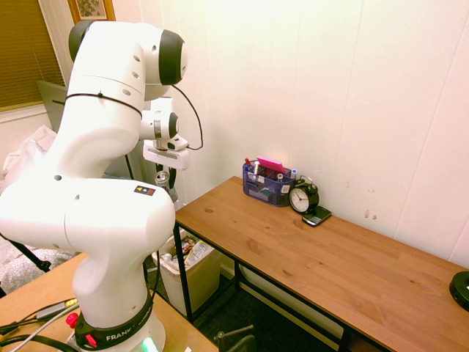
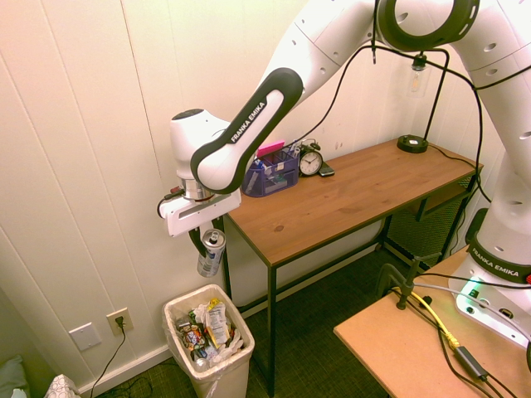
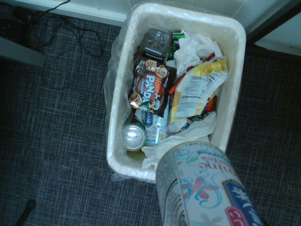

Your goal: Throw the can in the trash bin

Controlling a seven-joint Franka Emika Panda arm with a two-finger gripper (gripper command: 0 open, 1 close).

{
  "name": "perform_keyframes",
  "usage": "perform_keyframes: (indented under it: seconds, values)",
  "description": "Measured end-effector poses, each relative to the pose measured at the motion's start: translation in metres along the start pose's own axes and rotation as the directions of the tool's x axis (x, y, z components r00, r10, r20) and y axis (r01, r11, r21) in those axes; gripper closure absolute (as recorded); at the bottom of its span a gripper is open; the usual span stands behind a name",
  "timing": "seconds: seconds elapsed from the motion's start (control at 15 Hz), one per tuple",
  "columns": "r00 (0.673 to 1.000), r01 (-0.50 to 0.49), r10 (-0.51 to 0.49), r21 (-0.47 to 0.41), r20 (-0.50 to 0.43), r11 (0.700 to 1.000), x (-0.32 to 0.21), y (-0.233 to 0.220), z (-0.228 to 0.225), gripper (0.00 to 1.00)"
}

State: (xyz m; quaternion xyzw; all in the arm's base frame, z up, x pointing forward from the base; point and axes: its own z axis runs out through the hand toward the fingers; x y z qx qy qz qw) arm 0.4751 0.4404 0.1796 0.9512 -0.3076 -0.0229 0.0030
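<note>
1 can (image 2: 211,252) hangs from the gripper (image 2: 206,245), which is clenched on its upper part with the pull-tab top just below the wrist and the body dangling slightly tilted, off the left end of the wooden desk (image 2: 348,195) in the second exterior view. Below it stands the trash bin (image 2: 176,313), already holding wrappers, paper and another can. Judging from the wrist view, the held can (image 3: 207,188) sits over the bin's near rim (image 3: 235,84) rather than over its middle, so a release now might clip the edge or bounce off the heaped rubbish. To do this step well, I would carry the can a little further toward the bin's centre, keep it roughly upright, perhaps lower it somewhat, and only then let the jaws part. The plastic liner drooping over the rim should not be snagged. In the first exterior view the gripper (image 1: 163,178) is plainly visible beside the arm, and the bin (image 1: 209,275) shows under the desk's end.
</note>
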Motion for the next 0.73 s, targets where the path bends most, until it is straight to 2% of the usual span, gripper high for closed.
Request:
perform_keyframes:
  seconds: [0.73]
  values:
    - [1.0,-0.011,0.011,0.032,0.004,0.999,0.007,-0.001,-0.015,0.0]
